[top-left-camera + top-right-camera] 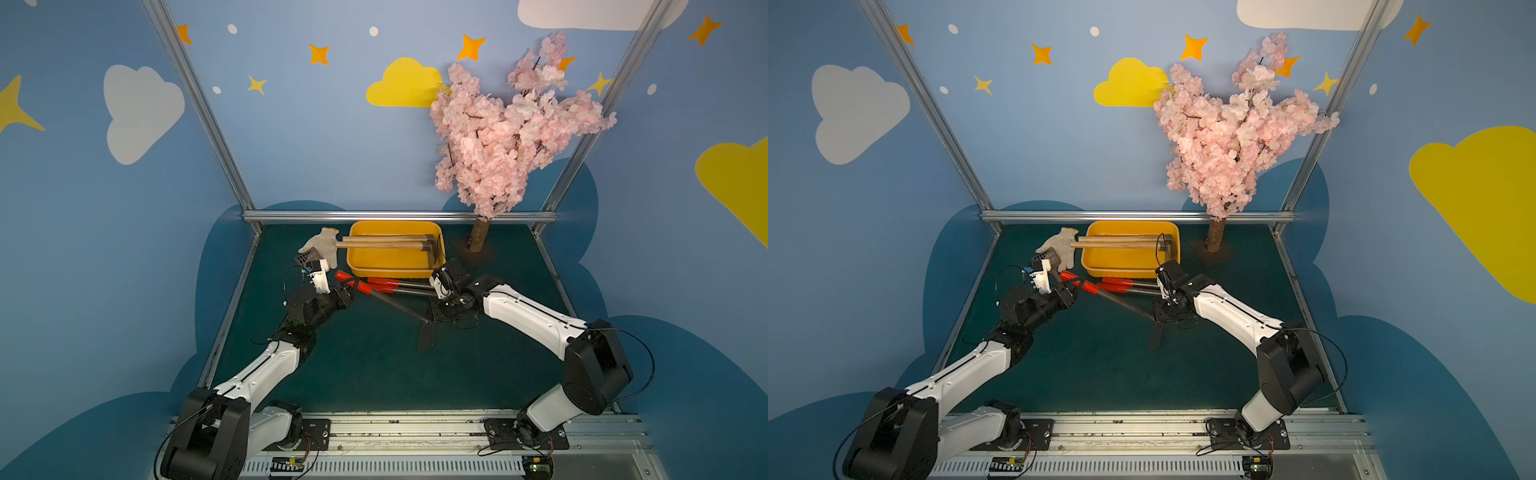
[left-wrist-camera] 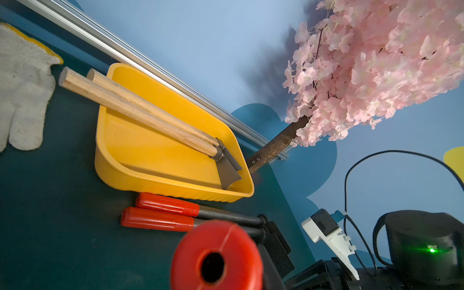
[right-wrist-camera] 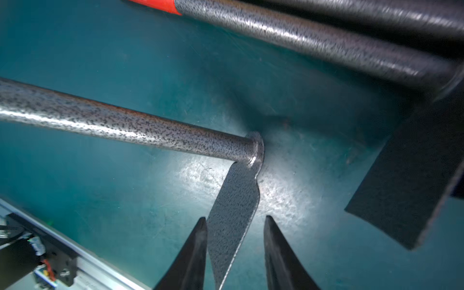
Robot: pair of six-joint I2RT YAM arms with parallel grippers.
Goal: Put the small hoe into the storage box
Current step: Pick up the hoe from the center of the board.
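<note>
The small hoe (image 1: 395, 305) has a red grip and a speckled dark metal shaft (image 3: 125, 123), and it runs slantwise across the green mat in both top views. My left gripper (image 1: 347, 288) is shut on the red grip, whose holed end (image 2: 233, 241) fills the near part of the left wrist view. The hoe's blade (image 3: 233, 200) is below the fingers of my open right gripper (image 3: 235, 219), not yet between them. The yellow storage box (image 1: 392, 270) sits at the back behind the hoe.
Two wooden-handled tools (image 2: 140, 110) lie in the box, their handles jutting over its rim towards a white glove (image 1: 322, 245). Two more red-handled tools (image 1: 386, 282) lie along the box's front wall. A pink blossom tree (image 1: 478, 241) stands at the back right. A metal frame rail runs behind the box.
</note>
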